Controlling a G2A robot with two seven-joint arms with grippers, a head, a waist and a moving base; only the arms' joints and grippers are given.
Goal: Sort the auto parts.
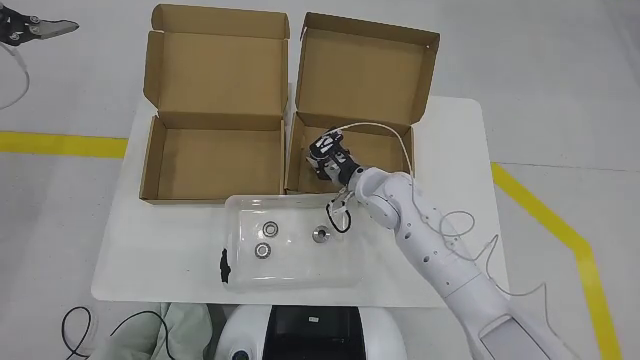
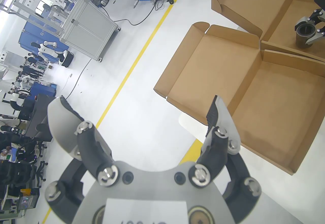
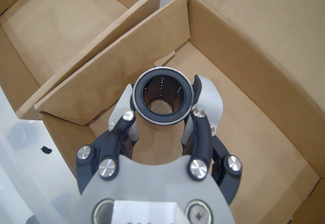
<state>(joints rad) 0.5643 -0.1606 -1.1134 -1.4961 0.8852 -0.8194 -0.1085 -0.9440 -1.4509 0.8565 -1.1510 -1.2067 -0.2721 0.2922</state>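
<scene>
My right gripper (image 1: 328,155) (image 3: 163,90) is shut on a dark cylindrical linear bearing (image 3: 162,98) (image 2: 304,36), held upright just above the floor of the right cardboard box (image 1: 375,155) (image 3: 254,133), near that box's front left corner. The left cardboard box (image 1: 213,165) (image 2: 269,108) has nothing in it. A clear plastic bin (image 1: 295,270) at the table's front holds three small round metal parts (image 1: 270,228) (image 1: 262,250) (image 1: 321,234). My left gripper (image 1: 40,28) (image 2: 138,110) hangs open over the floor, far off the table's left side, with nothing between its fingers (image 2: 218,113).
Both boxes stand side by side with their lids (image 1: 218,55) (image 1: 365,65) folded back. A small black piece (image 1: 224,265) lies at the bin's left end. A white cable (image 1: 385,135) arches over the right box. The white table (image 1: 450,160) is bare to the right.
</scene>
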